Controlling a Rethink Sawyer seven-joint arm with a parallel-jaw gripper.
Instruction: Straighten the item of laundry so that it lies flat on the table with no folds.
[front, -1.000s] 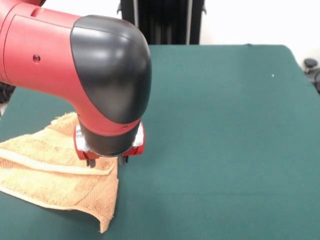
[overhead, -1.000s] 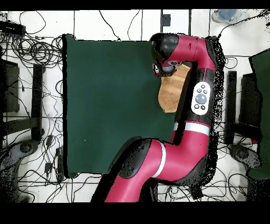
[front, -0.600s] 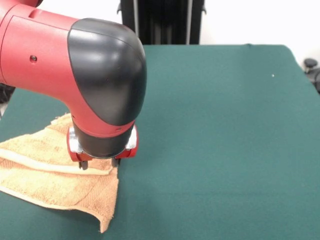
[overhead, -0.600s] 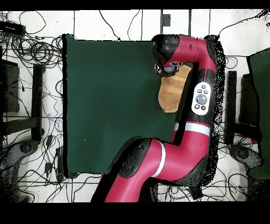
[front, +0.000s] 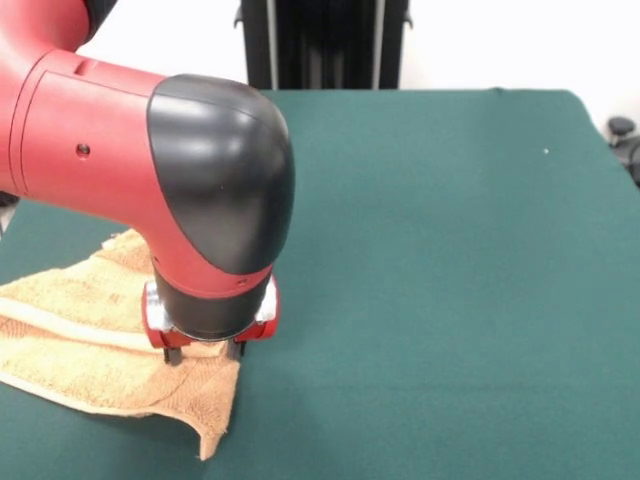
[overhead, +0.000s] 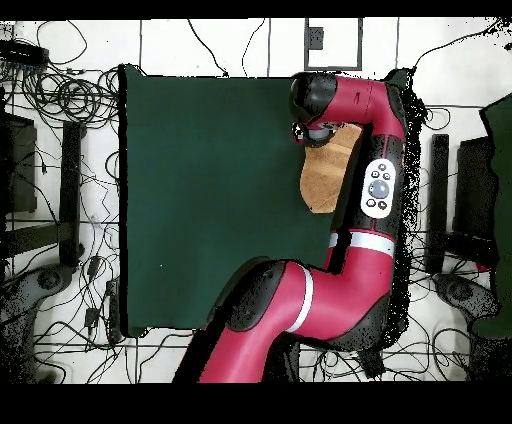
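Note:
The item of laundry (front: 80, 330) is a tan terry towel lying rumpled at the near left of the green table (front: 450, 250), with a fold ridge running across it and one corner curled up at the front. My gripper (front: 204, 353) stands low over the towel's right edge, open, with its two dark fingertips (front: 172, 356) down on the cloth. In the overhead view the arm's head covers the gripper, and the towel (overhead: 322, 180) shows beside the forearm near the table's right edge.
The arm's large red and black elbow (front: 200, 170) hides the towel's far corner. A black stand (front: 325, 45) rises behind the table's far edge. Cables (overhead: 70, 95) cover the floor around the table (overhead: 210, 200).
The gripper has come down and a little toward the camera, so its fingertips now rest on the towel's right edge. The cloth there bulges slightly to the right.

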